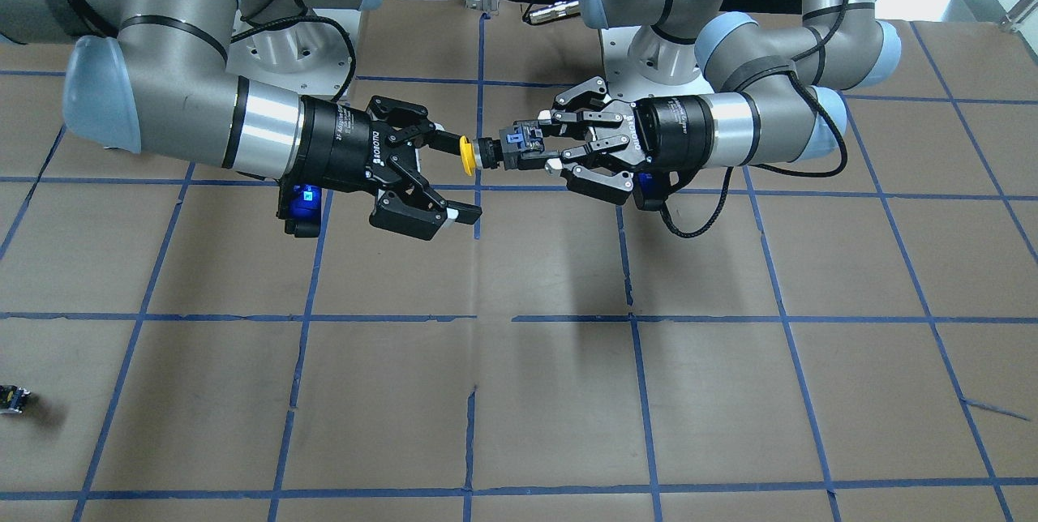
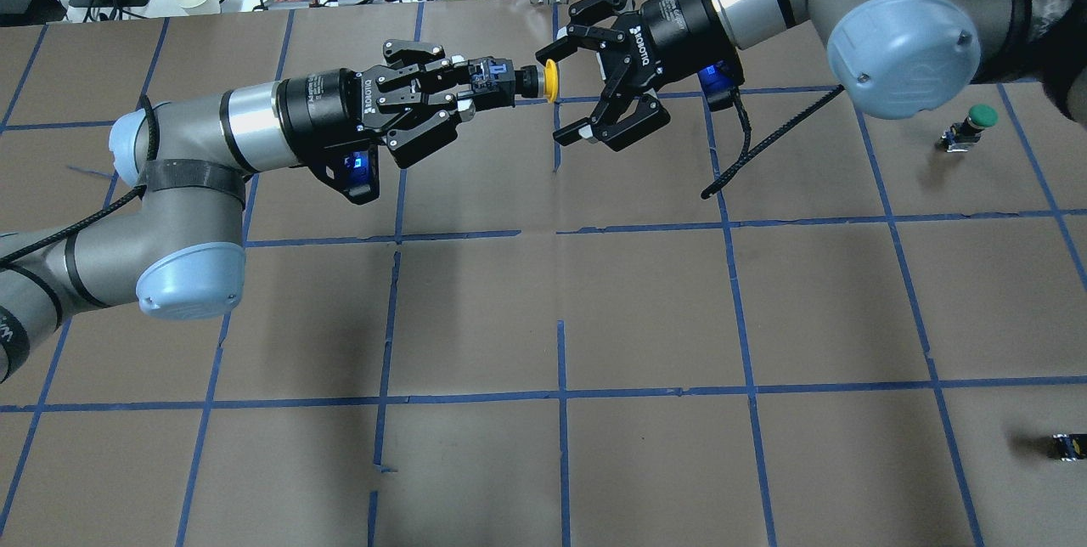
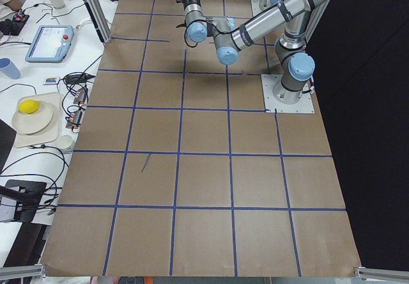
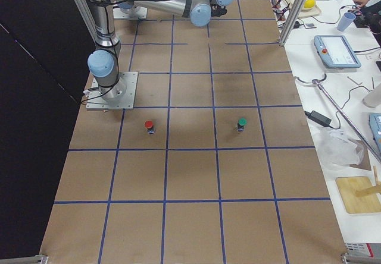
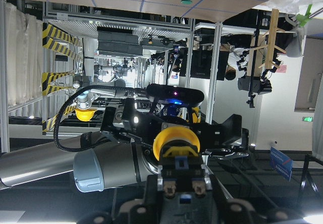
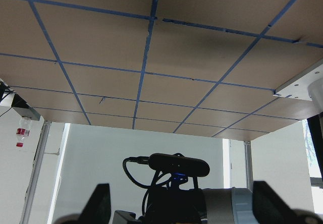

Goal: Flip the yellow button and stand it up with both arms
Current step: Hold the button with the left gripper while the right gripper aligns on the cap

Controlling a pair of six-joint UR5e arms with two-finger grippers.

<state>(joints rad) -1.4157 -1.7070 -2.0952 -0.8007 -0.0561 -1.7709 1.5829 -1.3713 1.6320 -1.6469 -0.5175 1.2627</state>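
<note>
The yellow button [image 2: 551, 81] is held level in the air between both grippers, its yellow cap [image 1: 468, 156] towards the right gripper. My left gripper [image 2: 491, 80] is shut on the button's black-and-grey body [image 1: 515, 146]. My right gripper [image 2: 565, 93] is open, with its jaws spread on either side of the cap. One of its fingertips [image 1: 444, 139] is close beside the cap; I cannot tell if they touch. In the left wrist view the cap [image 5: 176, 141] sits in front of the open right gripper. The right wrist view shows spread fingers [image 6: 101, 204] and the table.
A green-capped button [image 2: 977, 121] stands at the table's right, also in the exterior right view [image 4: 241, 123], with a red-capped button [image 4: 149, 125] nearer the base. A tiny black switch block [image 2: 1066, 447] lies at the front right. The brown table [image 2: 645, 301] has blue tape lines.
</note>
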